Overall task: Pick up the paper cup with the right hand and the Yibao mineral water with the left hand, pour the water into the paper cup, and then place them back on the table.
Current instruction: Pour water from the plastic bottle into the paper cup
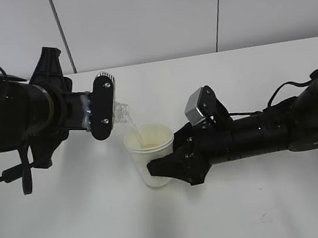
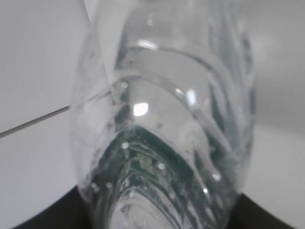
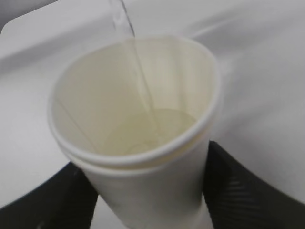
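Two grips: left hand (image 1: 101,106) clamps the ribbed clear Yibao mineral water (image 2: 162,124), label apparently unreadable; right hand (image 1: 168,165) clasps the tapered, roll-rimmed paper cup (image 1: 150,150).

Cream-white paper cup (image 3: 143,157); clear Yibao mineral water bottle (image 2: 162,119) with dark green showing through (lower frame); black grippers; plain white table (image 1: 73,225).

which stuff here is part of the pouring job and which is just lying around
In the job: bottle, tipped and pouring, held by the left gripper; cup, catching the stream, held by the right gripper; table.
Lying about: nothing on the table; only the wall behind.
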